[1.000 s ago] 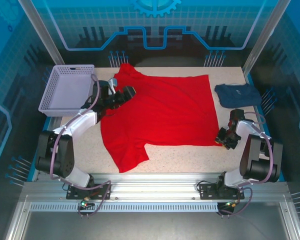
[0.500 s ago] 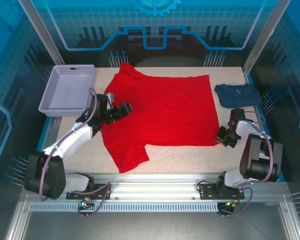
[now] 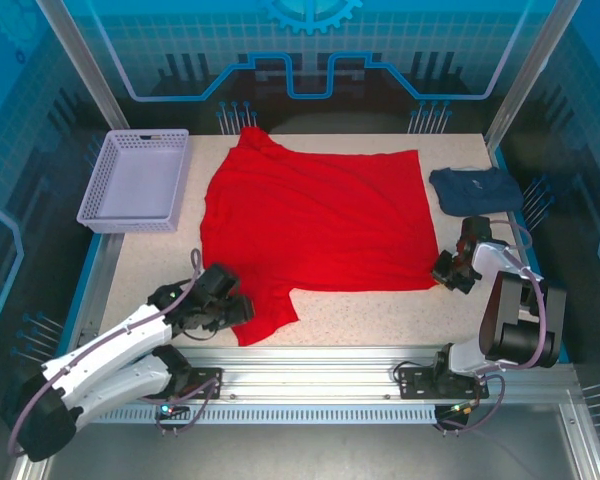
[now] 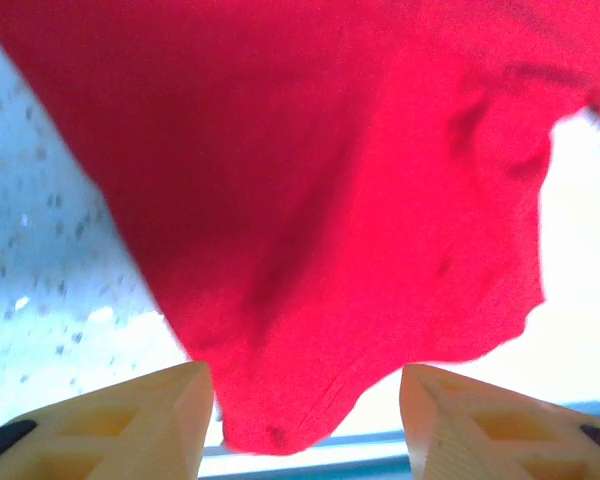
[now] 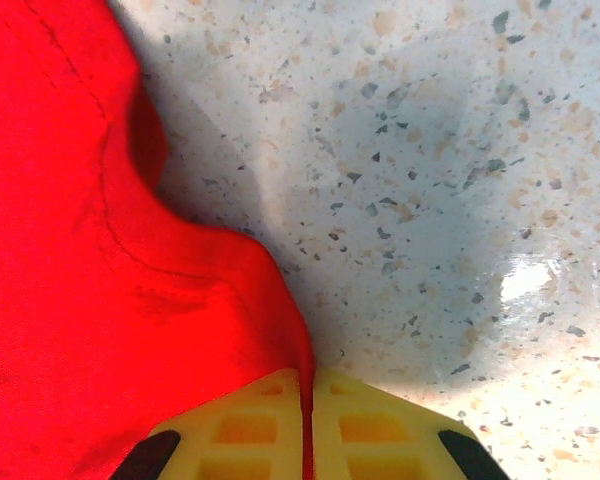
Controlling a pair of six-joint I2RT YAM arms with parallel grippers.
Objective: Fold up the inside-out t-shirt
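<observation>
The inside-out t-shirt (image 3: 320,220) lies spread flat across the middle of my worktop (image 3: 380,318). At the near edge my left gripper (image 3: 242,312) is coming down over its sleeve, jaws apart. By the right edge my right gripper (image 3: 444,272) is clamped on its hem corner.

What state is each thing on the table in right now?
red t-shirt, spread flat, not yet folded
left gripper, open, above the near sleeve
right gripper, shut on the shirt's near hem corner
navy garment, folded
basket, empty
</observation>
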